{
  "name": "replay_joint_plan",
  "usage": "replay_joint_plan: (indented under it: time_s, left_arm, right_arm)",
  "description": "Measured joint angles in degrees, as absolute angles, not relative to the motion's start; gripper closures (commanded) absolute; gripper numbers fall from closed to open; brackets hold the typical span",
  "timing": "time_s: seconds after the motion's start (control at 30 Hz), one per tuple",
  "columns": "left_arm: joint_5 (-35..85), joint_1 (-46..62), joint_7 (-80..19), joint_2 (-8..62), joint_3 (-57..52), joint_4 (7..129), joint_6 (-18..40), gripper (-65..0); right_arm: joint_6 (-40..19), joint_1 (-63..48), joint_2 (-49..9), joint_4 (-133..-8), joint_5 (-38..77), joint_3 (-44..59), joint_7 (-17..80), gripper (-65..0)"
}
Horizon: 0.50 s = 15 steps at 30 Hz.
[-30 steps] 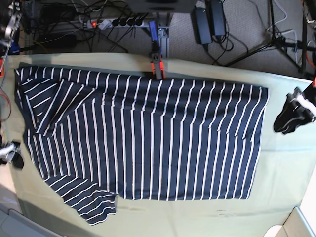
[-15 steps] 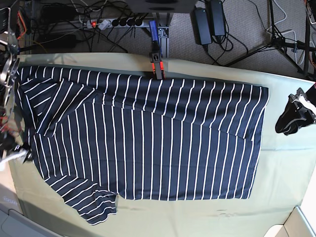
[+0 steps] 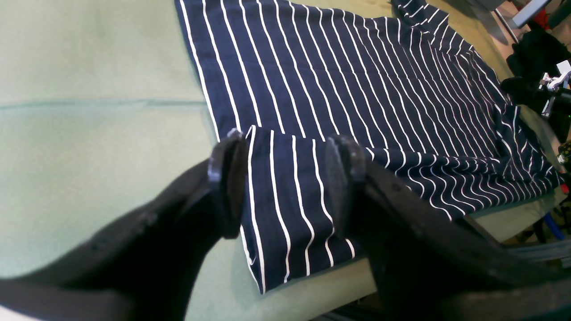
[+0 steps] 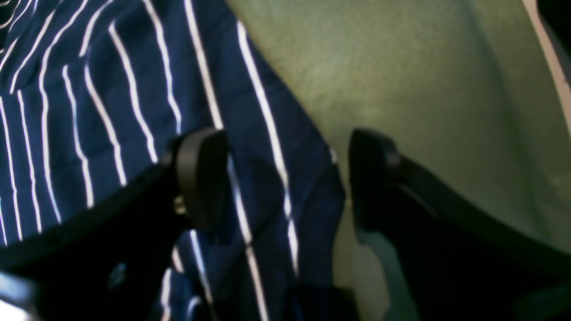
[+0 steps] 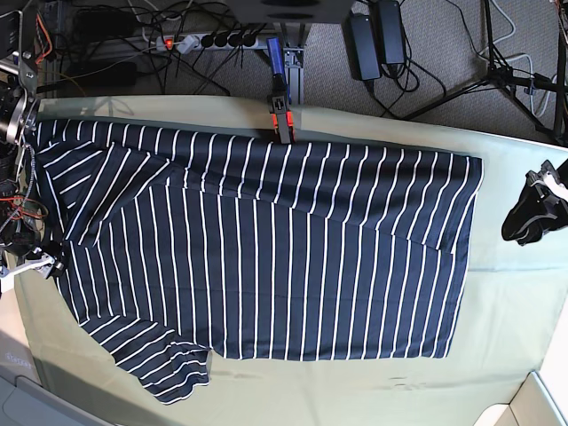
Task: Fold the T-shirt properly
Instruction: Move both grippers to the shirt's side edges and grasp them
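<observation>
The T-shirt (image 5: 266, 257) lies spread flat across the green-clothed desk (image 5: 506, 302), no readable writing on it. Right pincer (image 5: 43, 266) at nine o'clock straddles its edge, gaping, empty; left pincer (image 5: 532, 213) at three o'clock part open, empty.

Right wrist view blurred throughout — T-shirt (image 4: 134, 111) cut off at left and top edges, stripes smeared. Left wrist view: gripper fingers (image 3: 227, 178) out of focus, arm at far right (image 3: 535, 80) cropped — unclear. Base view: right gripper (image 5: 40, 266) mostly beyond left edge.
</observation>
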State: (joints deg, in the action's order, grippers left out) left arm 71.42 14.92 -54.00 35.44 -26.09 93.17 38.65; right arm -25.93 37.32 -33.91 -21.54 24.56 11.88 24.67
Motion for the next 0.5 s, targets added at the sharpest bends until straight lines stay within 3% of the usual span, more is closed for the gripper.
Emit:
replay_joint_plan:
  time_s: [0.5]
  left_arm:
    - [70.8, 14.9, -54.0, 35.4, -26.1, 93.2, 38.7, -31.9]
  right_arm:
    - [-26.2, 37.6, -29.6, -24.0, 23.6, 11.9, 23.7, -42.1]
